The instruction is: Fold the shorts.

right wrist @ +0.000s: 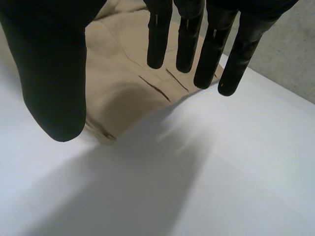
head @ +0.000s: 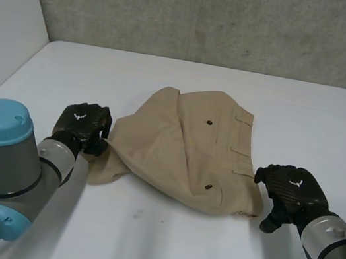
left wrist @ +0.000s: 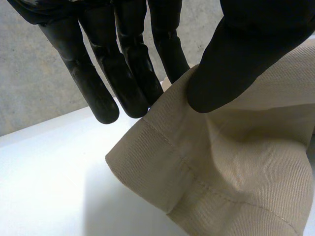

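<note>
The tan shorts [head: 190, 146] lie partly folded in the middle of the white table [head: 140, 238], waistband and belt loops toward the right. My left hand [head: 82, 123] is at the shorts' left leg end. In the left wrist view its thumb [left wrist: 231, 64] presses the hemmed edge of the shorts [left wrist: 236, 172] against its fingers [left wrist: 133, 83], pinching the cloth. My right hand [head: 291, 187] is just right of the waistband's near corner. In the right wrist view its fingers [right wrist: 211, 44] and thumb [right wrist: 54, 73] spread apart above the table, holding nothing, with the shorts [right wrist: 123, 83] beyond them.
A grey concrete wall [head: 213, 16] stands behind the table's far edge. A pale wall panel [head: 6, 13] rises at the far left. Bare table lies in front of the shorts and on both sides.
</note>
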You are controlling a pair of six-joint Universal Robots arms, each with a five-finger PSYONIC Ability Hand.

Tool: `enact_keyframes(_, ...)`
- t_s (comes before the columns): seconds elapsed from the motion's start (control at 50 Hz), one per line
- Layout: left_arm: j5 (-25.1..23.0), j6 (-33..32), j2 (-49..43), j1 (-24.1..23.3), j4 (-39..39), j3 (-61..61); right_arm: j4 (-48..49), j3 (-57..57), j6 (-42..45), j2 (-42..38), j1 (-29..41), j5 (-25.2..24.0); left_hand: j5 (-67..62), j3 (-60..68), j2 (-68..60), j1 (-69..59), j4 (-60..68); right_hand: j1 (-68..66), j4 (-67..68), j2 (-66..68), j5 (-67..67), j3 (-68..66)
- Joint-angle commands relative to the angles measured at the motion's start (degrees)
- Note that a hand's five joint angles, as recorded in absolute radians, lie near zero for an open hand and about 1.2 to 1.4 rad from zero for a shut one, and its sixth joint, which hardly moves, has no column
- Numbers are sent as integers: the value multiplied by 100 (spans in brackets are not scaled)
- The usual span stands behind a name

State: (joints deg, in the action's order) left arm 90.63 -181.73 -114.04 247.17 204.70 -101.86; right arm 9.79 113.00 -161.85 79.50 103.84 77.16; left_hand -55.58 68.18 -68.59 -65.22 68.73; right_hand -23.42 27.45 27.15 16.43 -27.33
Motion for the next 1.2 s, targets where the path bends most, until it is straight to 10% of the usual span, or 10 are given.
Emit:
enact_keyframes(0.02, 8, -2, -5, -3, -9, 25, 409, 12, 13, -418, 5, 19, -1442, 1182, -1141, -1478, 1127, -1307, 904, 934, 1007, -916)
enact_keyframes(0.5, 34, -20, 22, -20, -9, -1, 1042, -427, -347, -1200, 787, 80, -1442, 1182, -1141, -1478, 1127, -1895, 1492, 1522, 1595, -1504)
enact_keyframes(0.68, -10, -20, 83, -11, -105, 8, 1113, -664, -233, -1245, 725, 229, -1442, 1182, -1141, -1478, 1127, -5658, 5255, 5285, 5357, -5267)
enact_keyframes(1.2, -265, -11, 5146, -11, -1977, 1783, -1928, -4153, 681, 2104, 717, 221, -1442, 1182, -1141, -1478, 1127, -5658, 5255, 5285, 5357, -5267)
